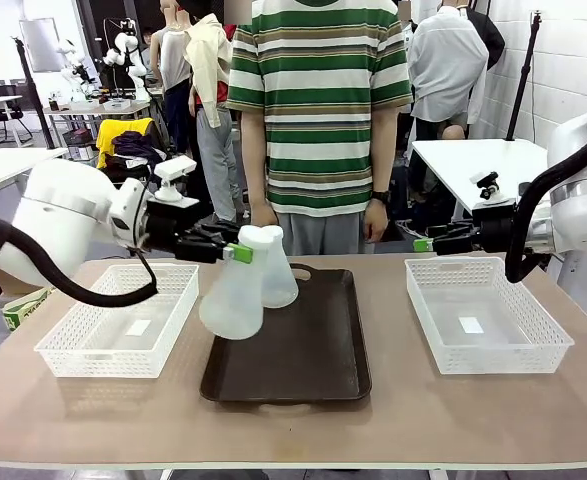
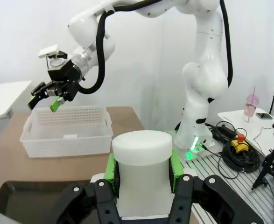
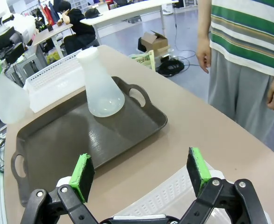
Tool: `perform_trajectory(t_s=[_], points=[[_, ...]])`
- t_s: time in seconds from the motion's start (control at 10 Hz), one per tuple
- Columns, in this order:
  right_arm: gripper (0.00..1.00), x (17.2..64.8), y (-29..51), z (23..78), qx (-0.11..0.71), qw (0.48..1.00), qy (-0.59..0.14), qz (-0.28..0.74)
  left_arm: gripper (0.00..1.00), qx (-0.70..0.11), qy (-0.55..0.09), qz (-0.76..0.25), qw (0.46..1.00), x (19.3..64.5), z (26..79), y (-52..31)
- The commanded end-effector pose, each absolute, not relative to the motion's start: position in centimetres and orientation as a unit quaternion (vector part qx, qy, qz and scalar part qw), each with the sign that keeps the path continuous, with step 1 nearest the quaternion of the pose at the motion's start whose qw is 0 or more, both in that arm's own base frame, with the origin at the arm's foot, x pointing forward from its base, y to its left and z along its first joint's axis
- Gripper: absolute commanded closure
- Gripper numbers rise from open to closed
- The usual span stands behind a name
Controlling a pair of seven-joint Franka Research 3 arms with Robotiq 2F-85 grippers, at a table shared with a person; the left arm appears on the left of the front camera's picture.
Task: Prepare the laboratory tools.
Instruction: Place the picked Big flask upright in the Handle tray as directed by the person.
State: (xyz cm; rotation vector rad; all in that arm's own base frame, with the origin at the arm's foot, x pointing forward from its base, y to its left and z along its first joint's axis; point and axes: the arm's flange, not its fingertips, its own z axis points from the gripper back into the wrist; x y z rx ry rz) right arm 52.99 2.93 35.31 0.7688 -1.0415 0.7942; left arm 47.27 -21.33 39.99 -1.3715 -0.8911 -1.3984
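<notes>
One flask (image 1: 235, 295) is held by its neck in the left gripper (image 1: 239, 254) fingers, lowering onto the tray (image 1: 313, 370) judged next; right gripper (image 3: 141, 175) fingers wide, empty

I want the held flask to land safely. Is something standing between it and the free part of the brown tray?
Nothing visible: the left gripper holds one frosted-white conical flask over the dark brown rectangular tray; the second flask stands behind it.

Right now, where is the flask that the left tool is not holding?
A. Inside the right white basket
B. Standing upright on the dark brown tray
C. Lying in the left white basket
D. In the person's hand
B: the free flask stands upright on the dark brown tray, while the left tool grips the other flask by its neck.
</notes>
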Motion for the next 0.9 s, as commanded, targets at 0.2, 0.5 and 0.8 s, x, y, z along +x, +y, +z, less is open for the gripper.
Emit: perform_trajectory(t_s=[0.2,0.5,0.8], points=[[0.00,52.9,3.0,35.2,0.349,0.726,-0.472,0.360,1.00,-0.545,-0.452,-0.558,0.432,47.5,36.8,-23.5],[0.00,52.9,3.0,35.2,0.349,0.726,-0.472,0.360,1.00,-0.562,-0.480,-0.536,0.408,48.5,33.7,-24.7],[0.00,52.9,3.0,35.2,0.349,0.726,-0.472,0.360,1.00,-0.553,-0.502,-0.525,0.408,49.5,32.0,-25.3]])
